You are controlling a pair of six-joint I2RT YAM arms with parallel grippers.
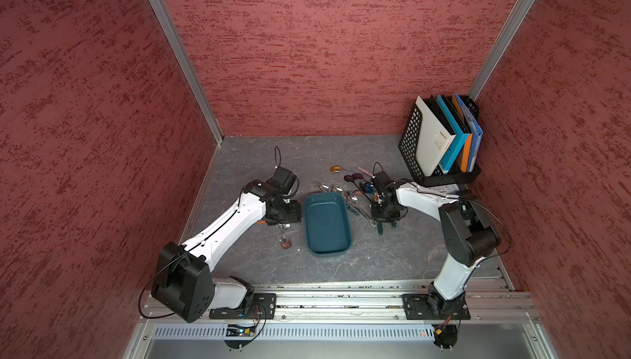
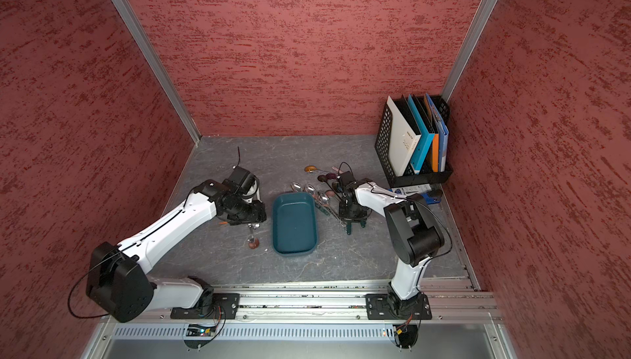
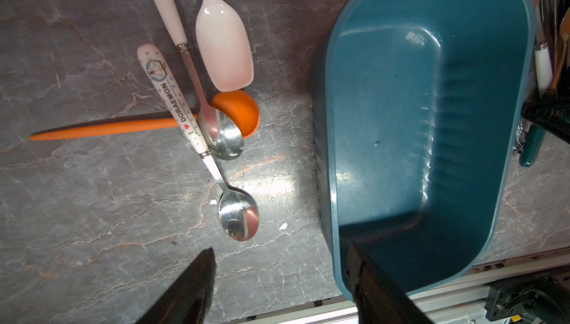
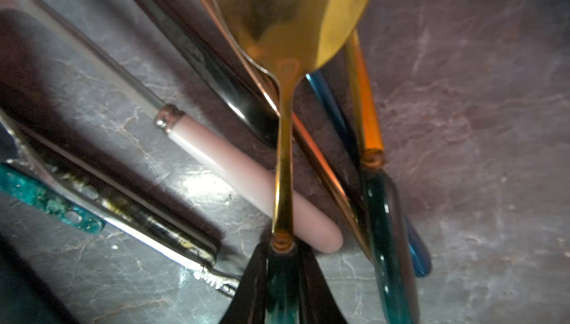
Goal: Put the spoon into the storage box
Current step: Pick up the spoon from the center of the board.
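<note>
The storage box (image 1: 327,224) (image 2: 295,224) (image 3: 385,122) is a dark teal tray, empty, in the middle of the table. In the right wrist view my right gripper (image 4: 282,264) is shut on the teal handle of a gold spoon (image 4: 290,14), whose bowl points away from the fingers above several other spoons. In both top views this gripper (image 1: 384,219) (image 2: 351,220) sits just right of the box. My left gripper (image 3: 280,248) (image 1: 285,225) is open and holds nothing. It hovers by the box's left side, with one finger over the rim.
Left of the box lie a Doraemon-handled spoon (image 3: 237,214), an orange spoon (image 3: 237,112), a pink spoon (image 3: 225,57) and a metal one. More spoons (image 1: 348,190) lie piled right of the box. A black mesh file rack (image 1: 440,135) with folders stands at the back right.
</note>
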